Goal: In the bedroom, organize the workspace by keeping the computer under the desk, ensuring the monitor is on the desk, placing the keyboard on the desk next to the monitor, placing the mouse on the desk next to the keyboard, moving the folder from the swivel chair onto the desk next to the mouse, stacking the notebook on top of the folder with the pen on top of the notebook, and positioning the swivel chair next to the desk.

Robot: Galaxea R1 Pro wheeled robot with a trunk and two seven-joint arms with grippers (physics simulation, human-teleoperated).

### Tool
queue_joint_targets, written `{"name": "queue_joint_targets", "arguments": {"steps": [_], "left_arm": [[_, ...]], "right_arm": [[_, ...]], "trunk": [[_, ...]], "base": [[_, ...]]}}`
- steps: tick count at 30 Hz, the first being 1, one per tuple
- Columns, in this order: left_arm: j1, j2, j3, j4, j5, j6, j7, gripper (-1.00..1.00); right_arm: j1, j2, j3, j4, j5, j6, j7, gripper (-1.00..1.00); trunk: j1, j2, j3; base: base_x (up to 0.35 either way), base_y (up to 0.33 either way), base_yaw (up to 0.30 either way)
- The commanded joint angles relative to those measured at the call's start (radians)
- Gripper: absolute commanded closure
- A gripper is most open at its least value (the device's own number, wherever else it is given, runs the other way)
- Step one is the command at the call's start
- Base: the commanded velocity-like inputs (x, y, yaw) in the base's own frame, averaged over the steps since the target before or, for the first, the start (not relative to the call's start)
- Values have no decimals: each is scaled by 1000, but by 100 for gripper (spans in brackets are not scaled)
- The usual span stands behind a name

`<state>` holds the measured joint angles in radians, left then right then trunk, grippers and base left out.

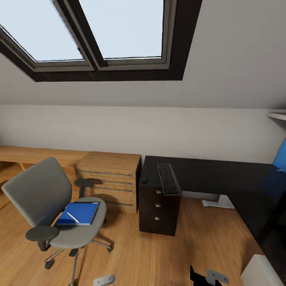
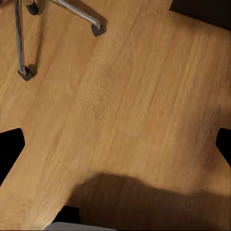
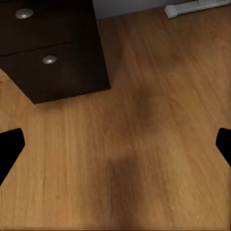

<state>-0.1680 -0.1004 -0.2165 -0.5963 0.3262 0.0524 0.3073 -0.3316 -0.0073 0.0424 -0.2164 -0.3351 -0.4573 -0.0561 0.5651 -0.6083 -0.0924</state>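
Where the floor (image 1: 167, 254) meets the far wall, the bench (image 1: 214, 174) runs as a glossy black L, its long arm along the wall and its short arm coming forward on the right; a blue panel (image 1: 280, 159) rises at its right end, and its three-drawer unit (image 1: 159, 210) stands at the left end. The keyboard (image 1: 169, 179) lies on the bench above the drawers, set lengthwise front to back; the mouse (image 1: 144, 180) sits just to its left, near the bench's edge, apart from it. A wooden chest (image 1: 111, 180) stands against the unit's left side. The chair (image 1: 51, 210) is well left of the bench, out on the floor, its back turned to the left; on its seat lies a blue folder (image 1: 78, 213) (whether a notebook lies on it I cannot tell), with the pen (image 1: 72, 217) resting slantwise on top. A skylight (image 1: 99, 31) is set in the sloped ceiling.

The left claw (image 2: 115, 144) hangs over bare floor with its dark fingertips (image 2: 9, 147) spread wide to the frame's edges, holding nothing; the chair's chrome legs and casters (image 2: 97, 30) lie beyond it. The right claw (image 3: 115, 149) is likewise wide apart and empty above the floor, with the drawer unit (image 3: 53, 48) and a white bench foot (image 3: 195, 7) ahead of it.
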Motion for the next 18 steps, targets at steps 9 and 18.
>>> {"name": "queue_joint_targets", "arguments": {"steps": [9, 18], "left_arm": [[-1, 1, -6, -2, 8, 4, 8, -100], [-1, 1, -6, -2, 8, 4, 7, -100]], "right_arm": [[-1, 0, 5, 27, -2, -11, -4, -100], [-1, 0, 7, 30, -1, -34, -4, -100]], "trunk": [[0, -2, -4], [0, -2, -4]], "base": [[-261, -238, 109], [-284, -193, 6]]}}
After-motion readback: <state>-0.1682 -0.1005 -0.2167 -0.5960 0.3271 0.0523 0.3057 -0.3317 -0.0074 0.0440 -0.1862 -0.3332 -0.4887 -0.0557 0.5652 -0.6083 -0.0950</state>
